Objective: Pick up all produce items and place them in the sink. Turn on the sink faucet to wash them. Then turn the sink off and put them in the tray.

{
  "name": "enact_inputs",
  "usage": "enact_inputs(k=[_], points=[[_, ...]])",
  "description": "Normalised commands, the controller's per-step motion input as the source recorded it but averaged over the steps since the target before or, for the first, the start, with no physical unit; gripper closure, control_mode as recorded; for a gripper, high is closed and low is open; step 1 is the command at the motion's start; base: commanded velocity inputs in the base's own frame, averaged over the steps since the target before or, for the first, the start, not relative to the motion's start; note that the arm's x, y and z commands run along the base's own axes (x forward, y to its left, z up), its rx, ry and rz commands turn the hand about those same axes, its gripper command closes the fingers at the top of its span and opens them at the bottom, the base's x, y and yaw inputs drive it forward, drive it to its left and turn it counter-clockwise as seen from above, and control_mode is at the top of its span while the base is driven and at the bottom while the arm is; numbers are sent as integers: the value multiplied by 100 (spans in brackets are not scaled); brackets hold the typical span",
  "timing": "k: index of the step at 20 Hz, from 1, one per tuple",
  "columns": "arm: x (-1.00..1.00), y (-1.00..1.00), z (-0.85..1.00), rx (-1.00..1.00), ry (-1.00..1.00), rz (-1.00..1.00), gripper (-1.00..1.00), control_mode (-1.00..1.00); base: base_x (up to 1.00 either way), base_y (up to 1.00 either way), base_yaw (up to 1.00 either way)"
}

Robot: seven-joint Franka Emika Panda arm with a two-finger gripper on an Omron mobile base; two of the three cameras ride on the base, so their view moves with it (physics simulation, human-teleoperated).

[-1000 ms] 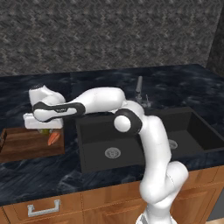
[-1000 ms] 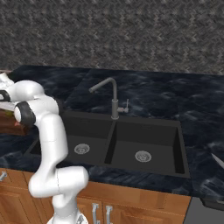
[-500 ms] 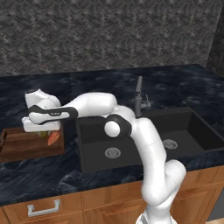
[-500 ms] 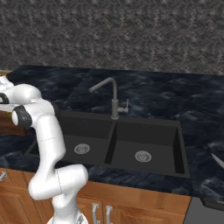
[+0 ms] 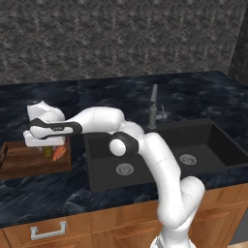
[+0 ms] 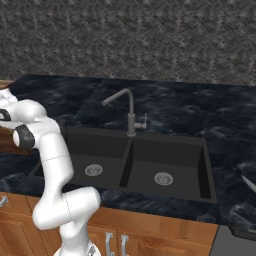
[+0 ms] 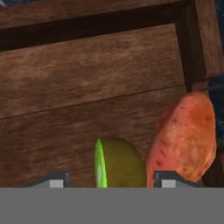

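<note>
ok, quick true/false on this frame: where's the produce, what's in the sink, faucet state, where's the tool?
1. Both produce pieces lie in the tray. True: the orange-red piece and the yellow-green piece rest on its wood.
2. A carrot sits in the left sink basin. False: both basins show only drains.
3. The tool is over the tray. True.
4. Water is running from the faucet. False: no stream visible.

Gripper [image 7: 109,180] low, jaws apart
</note>
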Motion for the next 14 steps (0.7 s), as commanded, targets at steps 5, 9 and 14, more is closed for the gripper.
enact_inputs(k=[5,9,14], points=[[7,0,13,2,-1,0,-100,-100,0,0,0],[0,0,56,0,0,0,-100,-100,0,0,0],[-1,0,48,0,0,-1,-100,-100,0,0,0]])
